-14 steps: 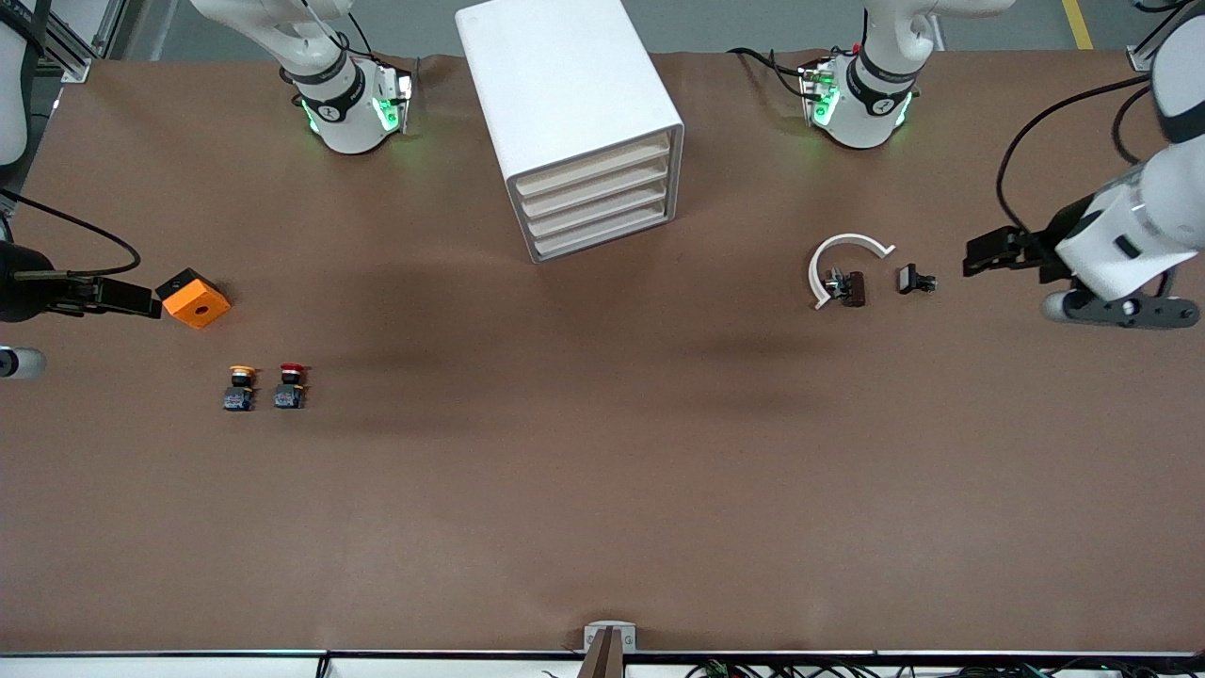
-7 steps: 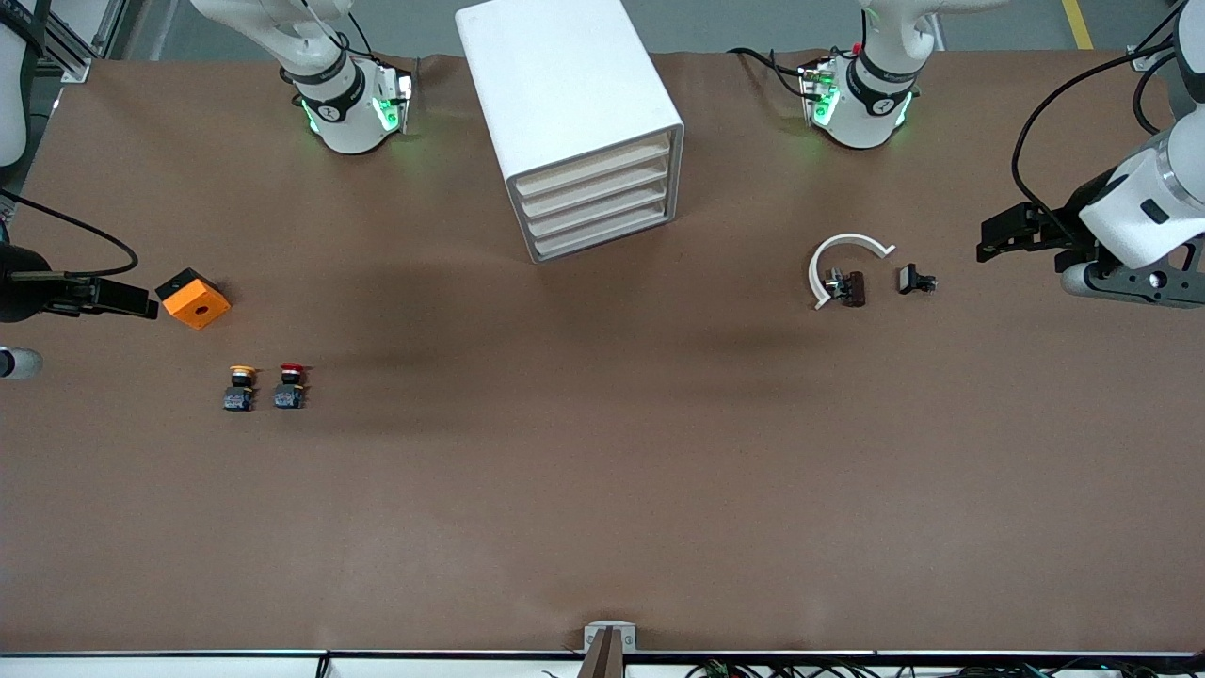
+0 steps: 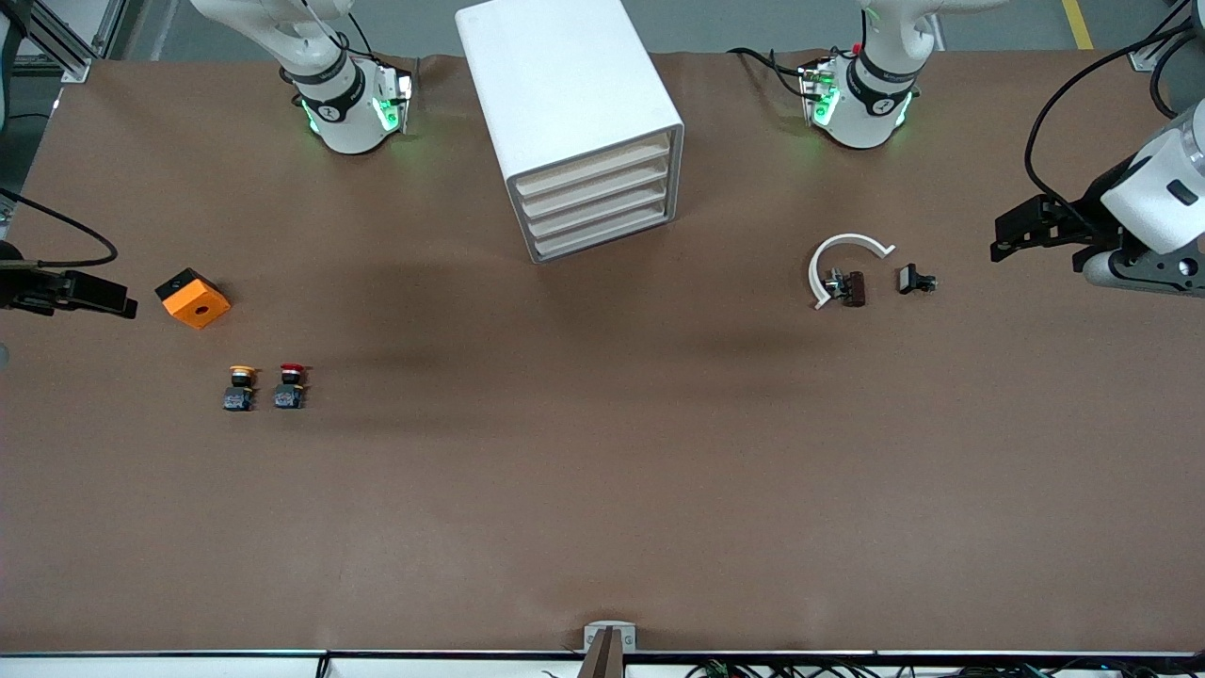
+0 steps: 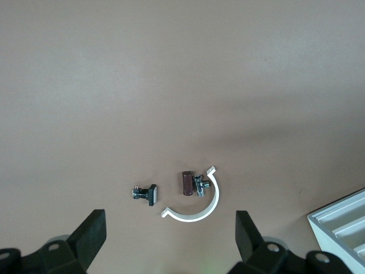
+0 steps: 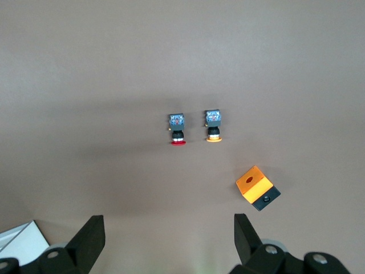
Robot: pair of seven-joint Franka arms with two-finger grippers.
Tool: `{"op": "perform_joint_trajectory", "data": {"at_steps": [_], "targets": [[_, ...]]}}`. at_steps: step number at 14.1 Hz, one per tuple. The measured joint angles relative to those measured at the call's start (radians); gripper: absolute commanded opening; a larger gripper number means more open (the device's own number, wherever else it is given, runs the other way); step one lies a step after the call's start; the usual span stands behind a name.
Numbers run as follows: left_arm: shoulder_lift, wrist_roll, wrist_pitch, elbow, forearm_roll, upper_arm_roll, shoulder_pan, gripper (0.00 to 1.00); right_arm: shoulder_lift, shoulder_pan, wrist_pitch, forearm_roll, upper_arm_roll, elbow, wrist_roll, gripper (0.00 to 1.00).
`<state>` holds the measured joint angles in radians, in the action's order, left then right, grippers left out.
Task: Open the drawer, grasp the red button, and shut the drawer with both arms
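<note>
While all four drawers of the white cabinet [image 3: 572,122] at the upper centre of the front frame are shut, neither arm is touching the cabinet. The drawer [image 3: 604,239], lowest of the four cream fronts, sits flush with those above it. The button [image 3: 291,386], red-capped, stands on the tabletop [image 3: 602,490] in the lower left of the frame, just beside a yellow-capped button [image 3: 239,387] and nearer the camera than an orange cube [image 3: 193,298]. The right gripper [image 3: 89,293] hangs at the left edge of the frame, near the cube, its jaws spread wide in the right wrist view. The left gripper [image 3: 1021,231] hangs at the right edge, apart from a white curved clip [image 3: 838,256] and two small dark parts, its jaws likewise spread. Judged from this layout, the arms are rising and drawing back with empty grippers, as at the task's end; the next move calls for both arms to go on drawing back toward the frame's edges.
</note>
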<state>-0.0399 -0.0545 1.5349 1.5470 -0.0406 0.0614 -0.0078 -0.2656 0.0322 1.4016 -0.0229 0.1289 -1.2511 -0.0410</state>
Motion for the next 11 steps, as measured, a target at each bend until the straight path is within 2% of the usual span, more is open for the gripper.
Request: {"op": "perform_joint_trajectory", "data": {"at_steps": [5, 11], "targets": [[0.022, 0.006, 0.0, -0.017, 0.018, 0.001, 0.004, 1.0, 0.075, -0.007, -0.004, 0.0, 0.0, 0.004, 0.001, 1.0], [0.025, 0.026, 0.0, -0.028, 0.019, -0.001, 0.009, 1.0, 0.101, -0.037, -0.091, 0.0, 0.0, 0.0, 0.001, 1.0]]}}
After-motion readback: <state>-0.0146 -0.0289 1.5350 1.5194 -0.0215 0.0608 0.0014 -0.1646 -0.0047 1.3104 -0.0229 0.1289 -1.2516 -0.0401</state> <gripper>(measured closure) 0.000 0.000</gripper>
